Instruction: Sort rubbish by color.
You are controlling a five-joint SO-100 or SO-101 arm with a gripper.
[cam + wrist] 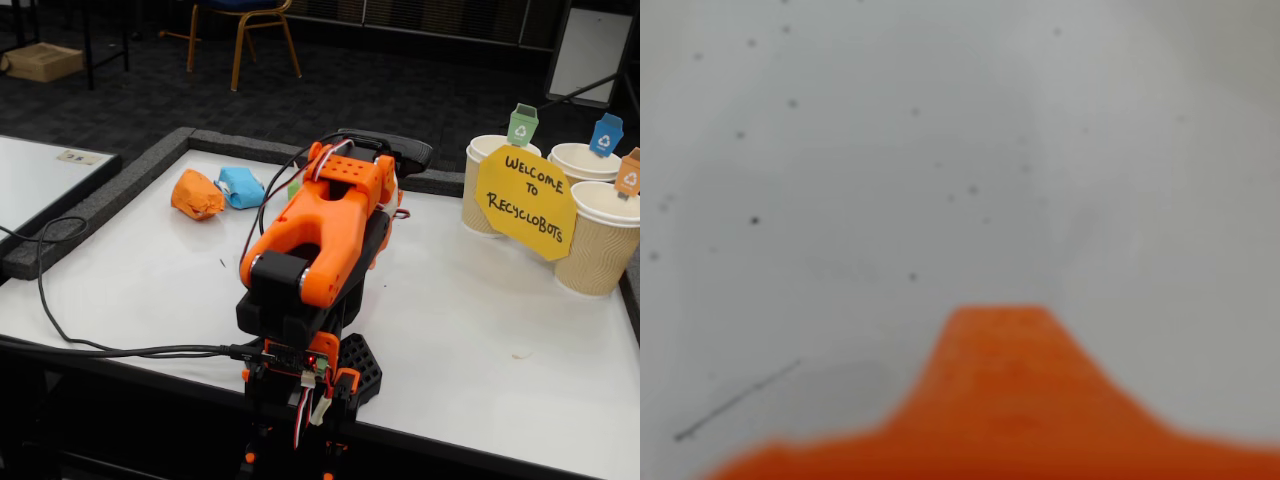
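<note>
In the fixed view an orange paper wad (197,194) and a light blue wad (240,187) lie side by side at the table's far left. A sliver of green wad (294,187) peeks out just behind the folded orange arm (320,235). The arm hides the gripper in that view. The wrist view is blurred: only an orange part of the gripper (1000,325) rises from the bottom edge over bare white table. No wad appears there, and nothing shows at the gripper.
Three paper cups (600,240) stand at the far right behind a yellow "Welcome to Recyclobots" sign (524,203), tagged green (522,125), blue (606,134) and orange (629,173). A black cable (60,325) trails off the table's left front. A raised grey border (90,215) edges the white table.
</note>
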